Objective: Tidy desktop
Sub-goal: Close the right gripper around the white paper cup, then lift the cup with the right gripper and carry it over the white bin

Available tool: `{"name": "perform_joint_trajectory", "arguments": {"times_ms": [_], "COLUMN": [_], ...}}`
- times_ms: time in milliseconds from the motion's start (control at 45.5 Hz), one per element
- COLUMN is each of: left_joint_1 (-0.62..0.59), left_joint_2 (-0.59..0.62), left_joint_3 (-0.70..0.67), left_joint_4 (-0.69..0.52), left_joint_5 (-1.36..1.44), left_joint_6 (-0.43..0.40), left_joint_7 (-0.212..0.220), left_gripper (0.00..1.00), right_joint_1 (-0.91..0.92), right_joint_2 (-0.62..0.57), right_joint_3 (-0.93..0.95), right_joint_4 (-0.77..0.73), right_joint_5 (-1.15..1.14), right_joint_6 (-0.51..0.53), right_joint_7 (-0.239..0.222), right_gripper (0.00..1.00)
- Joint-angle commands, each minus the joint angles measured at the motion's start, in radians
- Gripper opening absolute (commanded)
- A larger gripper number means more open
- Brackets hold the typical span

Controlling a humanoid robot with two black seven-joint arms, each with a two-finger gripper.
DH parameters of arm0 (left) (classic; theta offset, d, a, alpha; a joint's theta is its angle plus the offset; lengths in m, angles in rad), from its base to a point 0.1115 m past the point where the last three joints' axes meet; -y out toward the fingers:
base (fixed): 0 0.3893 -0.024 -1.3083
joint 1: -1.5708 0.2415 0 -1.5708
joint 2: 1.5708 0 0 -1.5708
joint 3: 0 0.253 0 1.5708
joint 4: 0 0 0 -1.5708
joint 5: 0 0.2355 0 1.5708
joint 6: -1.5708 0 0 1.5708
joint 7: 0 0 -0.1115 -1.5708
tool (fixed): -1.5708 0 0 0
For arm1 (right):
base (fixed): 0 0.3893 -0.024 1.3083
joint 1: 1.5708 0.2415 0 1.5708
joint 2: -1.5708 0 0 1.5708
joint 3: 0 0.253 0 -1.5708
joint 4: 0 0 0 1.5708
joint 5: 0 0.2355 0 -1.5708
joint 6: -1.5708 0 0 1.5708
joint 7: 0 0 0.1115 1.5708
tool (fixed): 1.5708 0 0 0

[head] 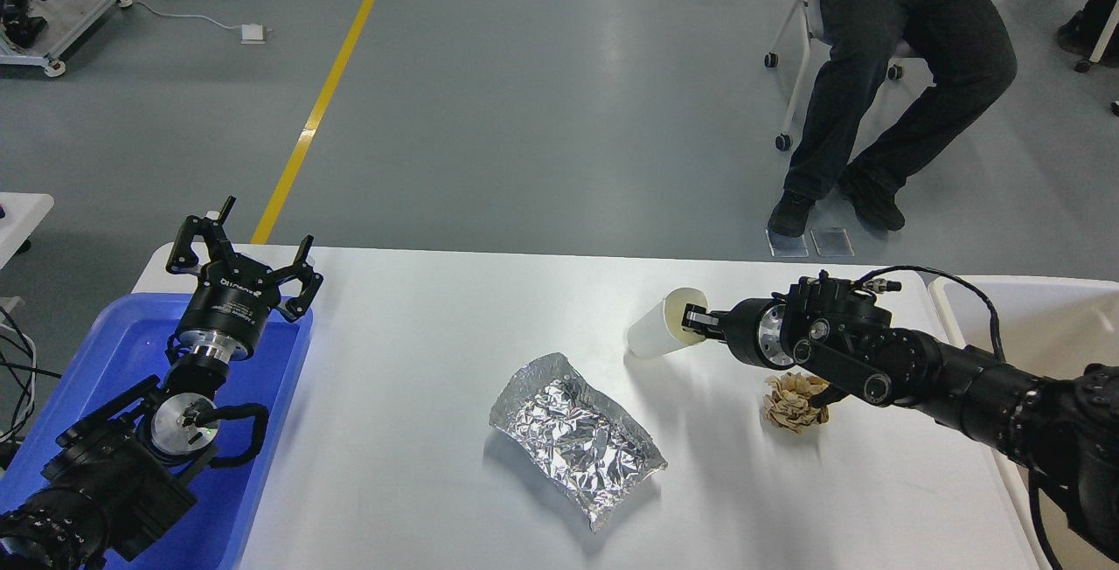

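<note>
The white desktop (437,325) holds a white paper cup (651,338), a crumpled sheet of silver foil (573,434) and a crumpled brown paper wad (794,404). My right gripper (695,321) is shut on the cup's rim. The cup is tipped to the right, with its mouth facing the gripper. The paper wad lies just under my right wrist. My left gripper (243,251) is open and empty above the far end of the blue tray (122,351).
A beige-white open bin (1049,325) stands off the table's right edge. A seated person (883,72) is on a chair beyond the table. A yellow floor line (323,98) runs away at the back left.
</note>
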Motion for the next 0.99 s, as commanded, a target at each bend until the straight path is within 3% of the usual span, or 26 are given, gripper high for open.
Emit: {"name": "perform_joint_trajectory", "arguments": {"times_ms": [0, 264, 594, 968], "left_joint_1": [-0.001, -0.001, 0.001, 0.001], "left_joint_2": [0.000, 0.000, 0.000, 0.000], "left_joint_3": [0.000, 0.000, 0.000, 0.000], "left_joint_4": [0.000, 0.000, 0.000, 0.000], "left_joint_5": [0.000, 0.000, 0.000, 0.000], "left_joint_6": [0.000, 0.000, 0.000, 0.000], "left_joint_7": [0.000, 0.000, 0.000, 0.000], "left_gripper": [1.00, 1.00, 1.00, 1.00], "right_joint_1": [0.018, 0.181, 0.429, 0.543], "right_joint_2": [-0.036, -0.255, -0.567, -0.708], "right_joint_3": [0.012, 0.002, 0.000, -0.001], "right_joint_4": [0.048, 0.293, 0.566, 0.597], "right_joint_5": [0.001, 0.124, 0.199, 0.221], "right_joint_6": [0.007, 0.054, 0.178, 0.249], "right_joint_7": [0.000, -0.016, -0.075, -0.108], "right_gripper": [0.00, 0.00, 0.00, 0.00]}}
